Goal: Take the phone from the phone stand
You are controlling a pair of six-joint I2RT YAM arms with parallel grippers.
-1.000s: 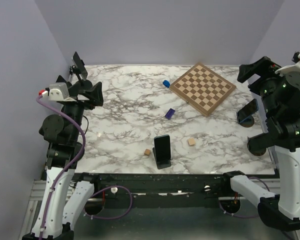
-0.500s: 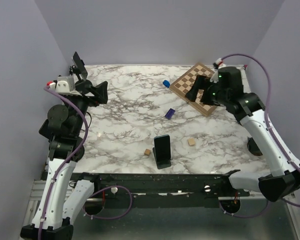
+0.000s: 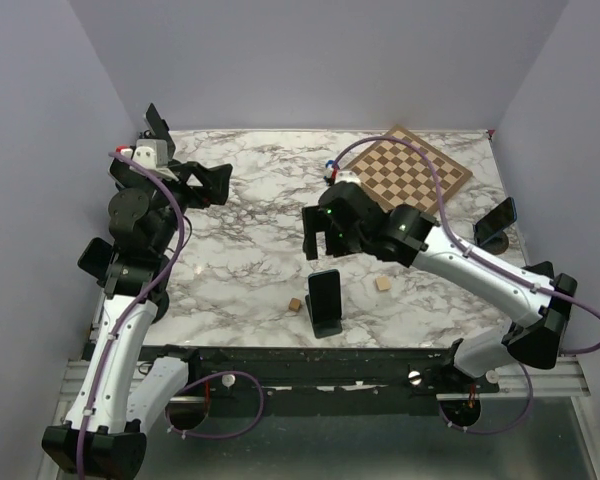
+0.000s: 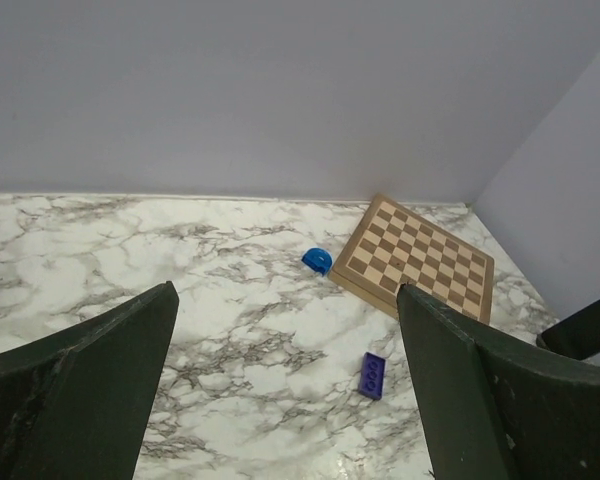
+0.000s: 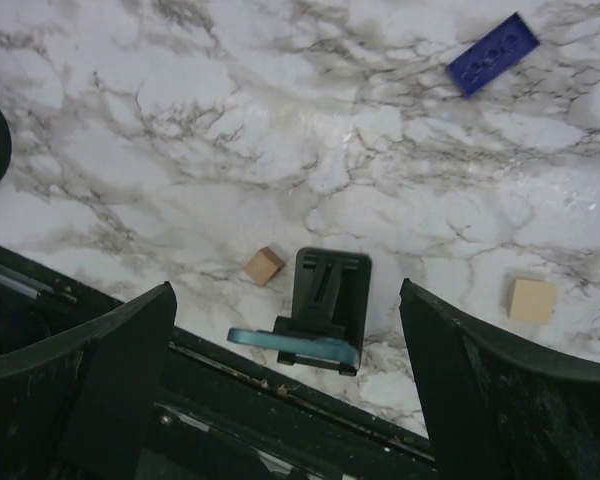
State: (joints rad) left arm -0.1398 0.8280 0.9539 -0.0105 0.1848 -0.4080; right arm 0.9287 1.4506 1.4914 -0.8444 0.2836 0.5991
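The phone [image 3: 325, 292], a flat black rectangular slab, stands propped in the black phone stand [image 3: 326, 322] at the near middle edge of the white, grey-veined marble tabletop [image 3: 250, 230]. In the right wrist view its thin top edge shows teal.

The right tool [image 3: 322, 240] hovers above, just far of the phone, fingers spread wide and gripping nothing. The left tool [image 3: 220, 183] is raised over the far-left area, also spread wide and empty.

A small wooden cube [image 5: 264, 266] lies just left of the stand. A second wooden cube [image 5: 533, 300] lies to its right. A blue rectangular brick [image 5: 492, 54] lies farther away, and a chequered wooden board [image 3: 405, 170] lies at the far right.
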